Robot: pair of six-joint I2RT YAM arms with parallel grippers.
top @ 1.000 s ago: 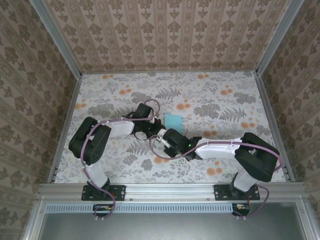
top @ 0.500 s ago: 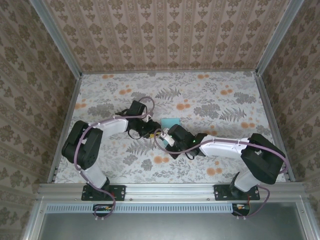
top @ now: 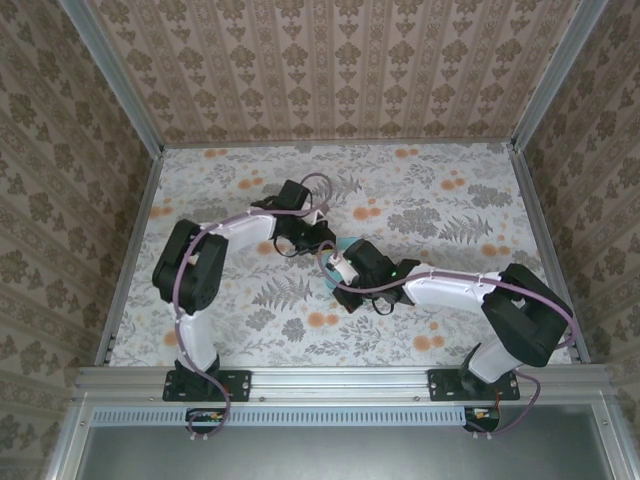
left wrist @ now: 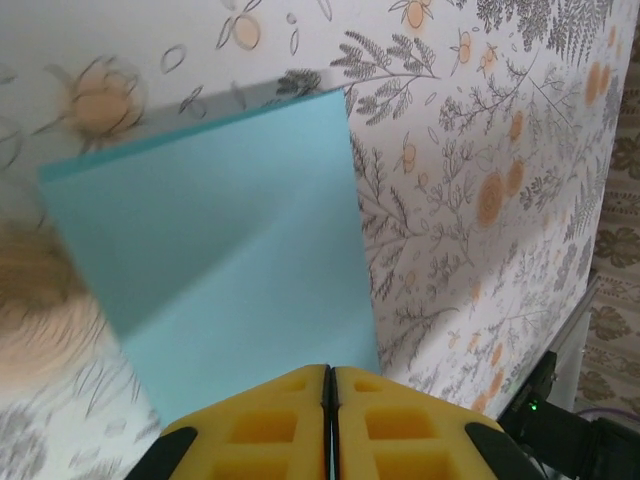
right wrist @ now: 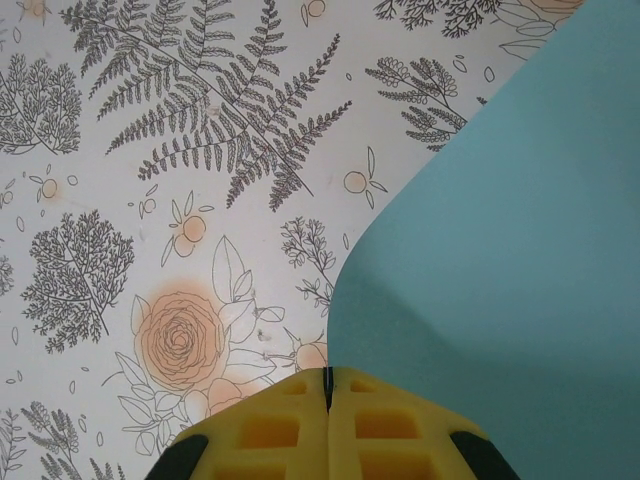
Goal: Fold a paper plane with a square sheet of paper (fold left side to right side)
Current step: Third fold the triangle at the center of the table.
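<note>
One second ago I already had both wrists in at the square sheet of paper (top: pixel 346 244), partly covering it; in the top view only slivers of it now show between them. The left jaws are clenched, yellow pads (left wrist: pixel 250 435) meeting on the near edge of the sheet, which I judge to be gripped. The right jaws are likewise clenched, and the sheet's edge runs into their seam, so I judge it pinched there as well. With both edges held, I judge that the left-to-right fold is starting and no crease is pressed yet. The sheet is plain light turquoise. In the left wrist view it stands clear of the bench, casting a shadow along its far edge, with a faint diagonal shade line. In the right wrist view its edge bows in a curve.
</note>
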